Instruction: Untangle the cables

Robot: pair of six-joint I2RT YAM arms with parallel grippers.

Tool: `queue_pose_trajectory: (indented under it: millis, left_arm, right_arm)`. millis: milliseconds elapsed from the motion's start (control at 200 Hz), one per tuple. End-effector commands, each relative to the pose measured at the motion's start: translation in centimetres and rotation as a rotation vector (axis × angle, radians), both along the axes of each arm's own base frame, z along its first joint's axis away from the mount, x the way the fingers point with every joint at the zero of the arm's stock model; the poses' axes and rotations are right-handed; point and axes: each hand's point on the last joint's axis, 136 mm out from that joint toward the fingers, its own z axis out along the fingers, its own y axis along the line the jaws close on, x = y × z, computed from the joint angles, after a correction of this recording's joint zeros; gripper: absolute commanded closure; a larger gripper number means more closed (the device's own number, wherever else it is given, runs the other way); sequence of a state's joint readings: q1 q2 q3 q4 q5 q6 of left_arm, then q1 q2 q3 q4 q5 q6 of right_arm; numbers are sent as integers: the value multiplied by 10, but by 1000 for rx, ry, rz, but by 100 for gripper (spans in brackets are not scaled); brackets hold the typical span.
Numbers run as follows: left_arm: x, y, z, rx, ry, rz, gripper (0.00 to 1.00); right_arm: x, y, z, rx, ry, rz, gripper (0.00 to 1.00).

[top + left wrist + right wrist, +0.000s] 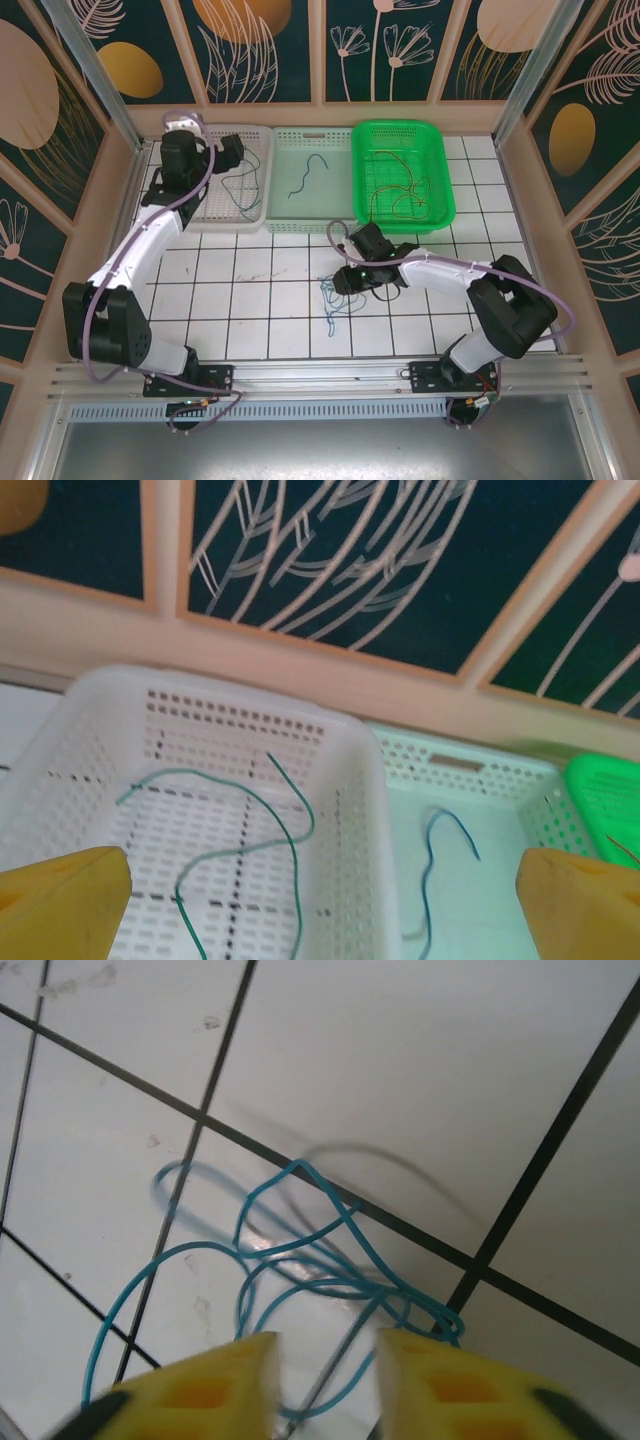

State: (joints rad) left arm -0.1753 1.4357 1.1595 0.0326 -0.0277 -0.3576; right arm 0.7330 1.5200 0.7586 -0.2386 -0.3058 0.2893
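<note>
A tangle of thin blue cables with one dark strand lies on the white tiles near the middle of the table. My right gripper hangs low over it. In the right wrist view its yellow fingers stand a narrow gap apart, and the dark strand and a blue loop run through that gap. My left gripper is over the white basket, jaws wide open and empty. Below it a green cable lies loose in that basket.
Three baskets line the back: white, pale teal holding one blue cable, and green holding red and dark cables. Patterned walls close in the sides and back. An aluminium rail runs along the near edge.
</note>
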Motion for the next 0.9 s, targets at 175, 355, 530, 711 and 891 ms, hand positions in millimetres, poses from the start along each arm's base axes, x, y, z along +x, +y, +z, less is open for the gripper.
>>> queue_pose_trajectory:
  millis: [175, 355, 530, 711, 891]
  left_arm:
    - [-42, -60, 13, -31, -82, -167, 4]
    - [-74, -113, -24, -50, -21, -381, 13]
    - [-109, -170, -41, -74, -11, -623, 18]
    - [-137, -216, -47, -135, 6, -815, 25]
    - [-155, -236, -65, -157, 77, -893, 29]
  right_arm:
    - [33, -1, 53, 39, -201, -102, 100]
    - [41, 9, 109, 174, -339, -81, 100]
    - [35, 16, 129, 213, -363, -8, 100]
    - [40, 20, 152, 244, -411, -3, 100]
    - [48, 22, 168, 268, -446, -25, 100]
